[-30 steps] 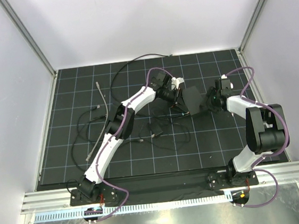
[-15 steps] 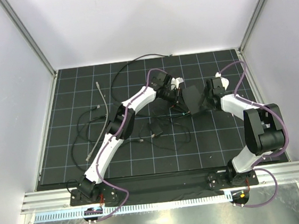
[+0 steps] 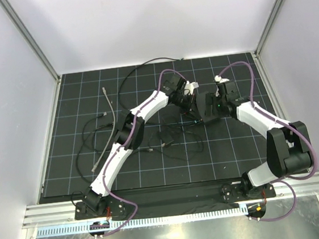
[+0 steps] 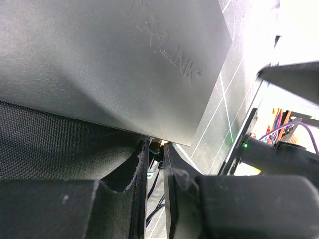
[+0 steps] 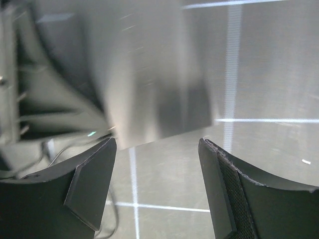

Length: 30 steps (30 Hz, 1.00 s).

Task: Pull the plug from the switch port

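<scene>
The switch is a flat matte-black box at mid-table; its embossed top fills the left wrist view. Its row of ports lies along the edge facing my left gripper; I cannot make out the single ports. My left gripper sits at that edge, its fingers nearly together around the plug, whose black cable runs down between them. My right gripper is open over the box's other side. In the right wrist view the blurred box lies just beyond the spread fingertips, with only mat between them.
A small black block with thin wires lies on the gridded mat nearer the bases. A grey cable and black cable loops lie at the left. One black cable runs to the back wall. White walls close three sides.
My right arm has stretched forward and to the left, bringing its open gripper onto the right side of the box. The left gripper has stayed at the box's port edge.
</scene>
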Motion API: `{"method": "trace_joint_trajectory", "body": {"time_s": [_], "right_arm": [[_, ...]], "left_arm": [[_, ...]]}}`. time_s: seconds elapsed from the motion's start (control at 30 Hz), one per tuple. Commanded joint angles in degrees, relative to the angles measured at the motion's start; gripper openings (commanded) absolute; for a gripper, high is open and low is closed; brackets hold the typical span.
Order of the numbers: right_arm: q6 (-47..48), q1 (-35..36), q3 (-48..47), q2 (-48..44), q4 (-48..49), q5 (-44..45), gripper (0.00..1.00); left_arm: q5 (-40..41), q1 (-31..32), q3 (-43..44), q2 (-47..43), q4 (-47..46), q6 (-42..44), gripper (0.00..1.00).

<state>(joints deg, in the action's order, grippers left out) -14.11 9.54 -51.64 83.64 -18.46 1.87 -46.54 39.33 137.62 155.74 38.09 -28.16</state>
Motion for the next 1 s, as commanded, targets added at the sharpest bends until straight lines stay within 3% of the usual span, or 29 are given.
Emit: {"method": "trace_joint_trajectory", "body": {"time_s": [0.0,0.6,0.87,0.97], "right_arm": [[4.44,1.8,-1.27,0.21,1.32,-6.35,0.75],[7.78,6.19,-3.12,9.0,-0.35,-2.13,0.75],[1.21,6.37,-5.58,14.35,-1.15,13.06,0.71],[-2.14,6.37,-4.7,14.98,2.27,13.42,0.69]], "left_arm": [[5.32,0.22,0.1,1.58,7.79,4.69,0.0],[5.59,0.31,1.86,2.73,9.73,6.19,0.0],[6.29,1.01,1.77,2.9,10.6,6.54,0.0],[6.38,1.71,1.33,3.34,11.3,7.16,0.0]]}}
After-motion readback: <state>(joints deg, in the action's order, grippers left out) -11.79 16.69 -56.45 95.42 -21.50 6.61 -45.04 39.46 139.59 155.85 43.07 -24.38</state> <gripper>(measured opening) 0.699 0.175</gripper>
